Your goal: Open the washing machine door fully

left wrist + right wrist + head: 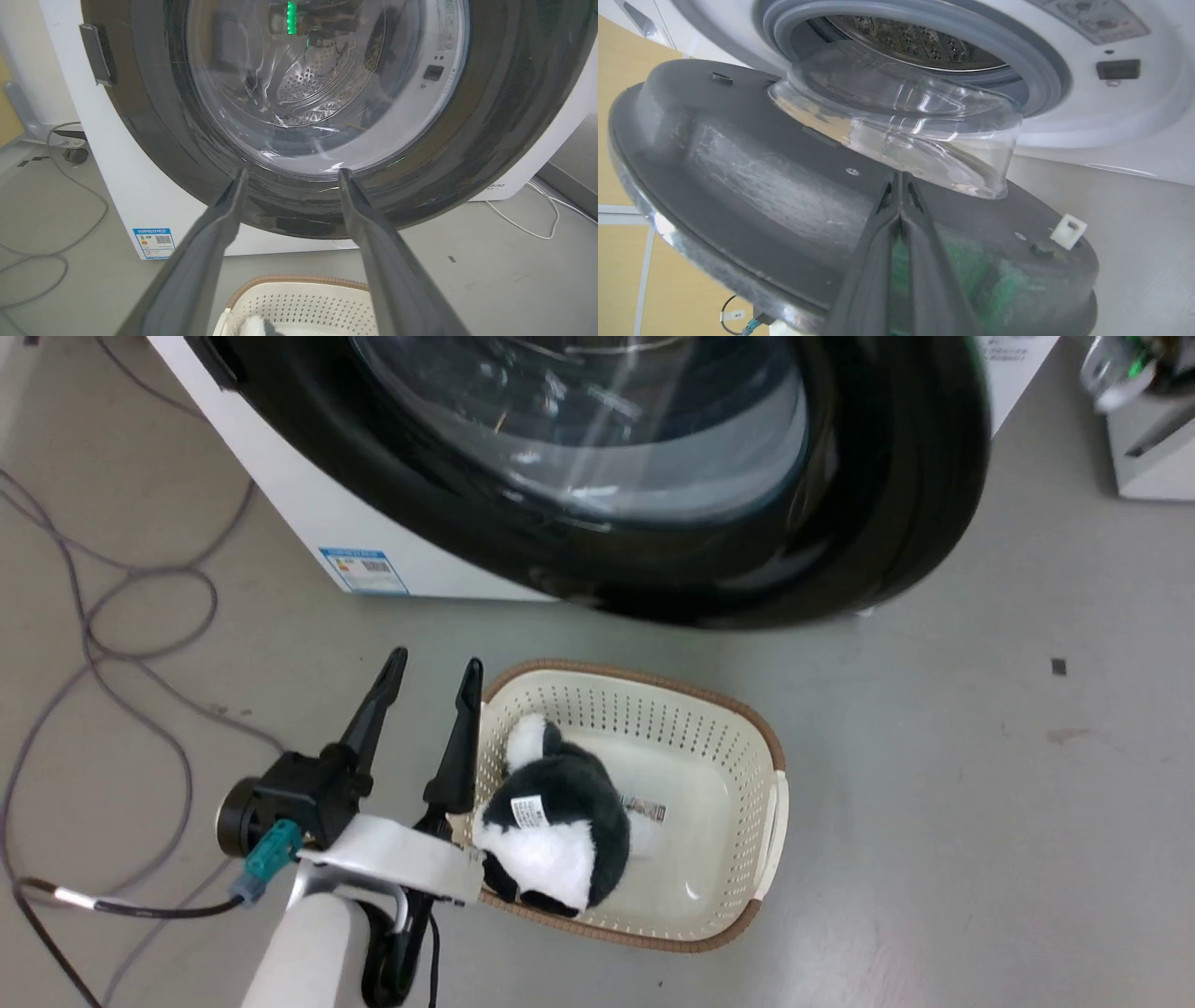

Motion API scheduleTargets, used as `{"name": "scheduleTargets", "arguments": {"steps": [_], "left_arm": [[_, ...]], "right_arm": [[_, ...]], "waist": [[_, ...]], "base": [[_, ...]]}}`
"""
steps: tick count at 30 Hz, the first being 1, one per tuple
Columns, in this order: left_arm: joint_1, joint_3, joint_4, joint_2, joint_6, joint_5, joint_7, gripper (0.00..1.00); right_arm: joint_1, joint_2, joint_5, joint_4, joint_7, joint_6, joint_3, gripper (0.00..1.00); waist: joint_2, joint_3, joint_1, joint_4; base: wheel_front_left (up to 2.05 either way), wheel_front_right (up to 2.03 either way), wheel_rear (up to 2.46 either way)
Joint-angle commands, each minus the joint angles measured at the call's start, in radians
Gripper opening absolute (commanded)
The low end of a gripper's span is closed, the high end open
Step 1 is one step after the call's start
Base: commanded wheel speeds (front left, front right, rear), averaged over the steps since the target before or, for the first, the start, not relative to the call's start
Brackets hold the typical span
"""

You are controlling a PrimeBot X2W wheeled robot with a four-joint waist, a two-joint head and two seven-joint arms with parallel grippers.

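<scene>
While our left gripper [437, 660] holds its two fingers spread wide with nothing between them, the washing machine door [887, 523] hangs ahead of and above its tips, glossy black outer face toward it and clear of the fingers; a basket [775, 747] sits just beside this gripper's right finger, with a black-and-white plush toy [560, 812] inside; loose cables [90, 635] trail over the floor [934, 756] on the gripper's other side, well apart. Our right gripper [901, 176] is closed, fingers pressed together on nothing; its tips lie at the door's dark inner face, just under the glass bowl [901, 126], and we cannot tell whether they touch; the door stands swung partway off the washing machine [1134, 121]; past the bowl, beyond those tips, the rubber ring [1041, 60] and steel drum [915, 42] lie uncovered.
</scene>
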Motion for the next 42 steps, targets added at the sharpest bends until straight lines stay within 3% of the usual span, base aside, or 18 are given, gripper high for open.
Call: {"name": "scheduleTargets", "arguments": {"steps": [1,12,26,42], "left_arm": [[0.02,-0.001,0.007,0.001,-0.004,-0.002,-0.005,1.0],[0.07,-0.005,0.033,0.01,-0.004,0.001,-0.005,1.0],[0.156,0.02,0.059,0.042,-0.004,0.02,-0.005,1.0],[0.189,0.031,0.064,0.053,-0.004,0.022,-0.005,1.0]], "right_arm": [[0.041,-0.012,0.013,-0.03,0.01,0.001,0.004,0.0],[0.209,-0.073,0.081,-0.206,0.0,0.001,0.019,0.0],[0.448,-0.16,0.203,-0.507,-0.127,0.001,0.083,0.0],[0.558,-0.146,0.224,-0.748,-0.266,0.001,0.104,0.0]], "waist": [[-0.0001,-0.021,-0.0001,-0.001],[-0.0001,-0.132,-0.0001,0.007],[-0.0001,-0.274,-0.0001,0.051],[-0.0001,-0.289,-0.0001,0.076]], "base": [[0.0,0.0,0.0],[0.0,0.0,0.0],[0.0,0.0,0.0],[0.0,0.0,0.0]]}}
